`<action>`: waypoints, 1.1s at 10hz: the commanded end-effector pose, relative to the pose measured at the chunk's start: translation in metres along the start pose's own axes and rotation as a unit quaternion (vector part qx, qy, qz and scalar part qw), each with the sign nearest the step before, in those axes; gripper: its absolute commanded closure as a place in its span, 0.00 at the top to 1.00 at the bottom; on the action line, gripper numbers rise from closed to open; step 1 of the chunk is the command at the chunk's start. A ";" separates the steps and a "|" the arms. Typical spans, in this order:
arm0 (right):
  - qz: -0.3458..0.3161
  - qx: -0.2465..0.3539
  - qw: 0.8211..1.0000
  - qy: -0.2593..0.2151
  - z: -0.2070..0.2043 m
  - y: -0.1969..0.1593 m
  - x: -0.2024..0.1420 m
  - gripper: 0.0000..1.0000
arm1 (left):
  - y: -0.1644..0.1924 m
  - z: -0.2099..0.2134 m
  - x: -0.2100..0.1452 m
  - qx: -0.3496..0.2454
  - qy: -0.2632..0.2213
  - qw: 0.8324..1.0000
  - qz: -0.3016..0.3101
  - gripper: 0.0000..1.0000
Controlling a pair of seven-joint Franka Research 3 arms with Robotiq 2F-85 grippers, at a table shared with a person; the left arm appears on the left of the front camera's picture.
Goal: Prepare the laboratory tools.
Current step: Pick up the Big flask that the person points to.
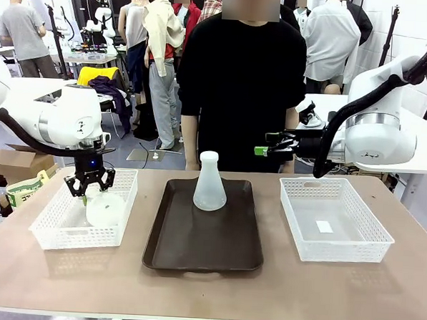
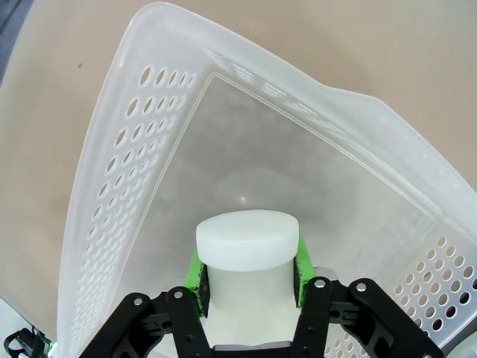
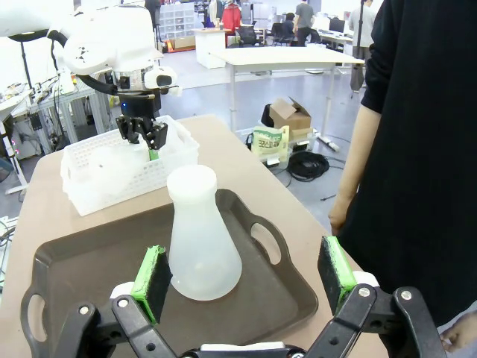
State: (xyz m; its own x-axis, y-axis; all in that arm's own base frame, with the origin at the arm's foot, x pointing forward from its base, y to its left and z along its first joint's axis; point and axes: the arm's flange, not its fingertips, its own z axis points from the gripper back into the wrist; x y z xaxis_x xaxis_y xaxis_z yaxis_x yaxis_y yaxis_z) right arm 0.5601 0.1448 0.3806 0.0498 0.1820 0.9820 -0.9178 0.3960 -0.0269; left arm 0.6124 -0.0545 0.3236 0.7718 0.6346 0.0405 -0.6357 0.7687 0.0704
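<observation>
L jaws were pinching the neck of an Erlenmeyer flask (image 2: 246, 253) btwn their green pads (image 2: 195, 272), one pad touching each side just under the rim. Its wide base lay beside the jaws, inside the left lattice basket (image 2: 112, 186). R jaws were spread wide w/ nothing gripped. A second flask (image 3: 200, 235) stood upright ahead of them, in line w/ the gap but apart from both pads, on the dark brown tray (image 3: 89, 261). The right lattice basket (image 1: 334, 241) sat below R jaws on the desk (image 1: 206, 296). A person (image 1: 239, 82) stood just beyond R jaws.
</observation>
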 end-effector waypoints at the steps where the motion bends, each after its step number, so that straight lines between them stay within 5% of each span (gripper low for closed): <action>1: -0.004 0.001 1.000 0.004 0.000 0.001 0.000 1.00 | 0.000 0.000 -0.001 -0.002 -0.002 1.000 -0.001 0.00; 11: -0.004 0.001 1.000 0.004 0.000 0.001 0.000 1.00 | 0.000 0.000 -0.001 -0.002 -0.002 1.000 -0.001 0.00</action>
State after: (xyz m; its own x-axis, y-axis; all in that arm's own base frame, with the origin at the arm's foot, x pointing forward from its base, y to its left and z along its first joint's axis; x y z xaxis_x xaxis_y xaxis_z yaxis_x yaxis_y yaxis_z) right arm 0.5601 0.1448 0.3806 0.0498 0.1820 0.9820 -0.9178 0.3961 -0.0269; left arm 0.6124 -0.0546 0.3236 0.7718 0.6345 0.0405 -0.6357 0.7688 0.0703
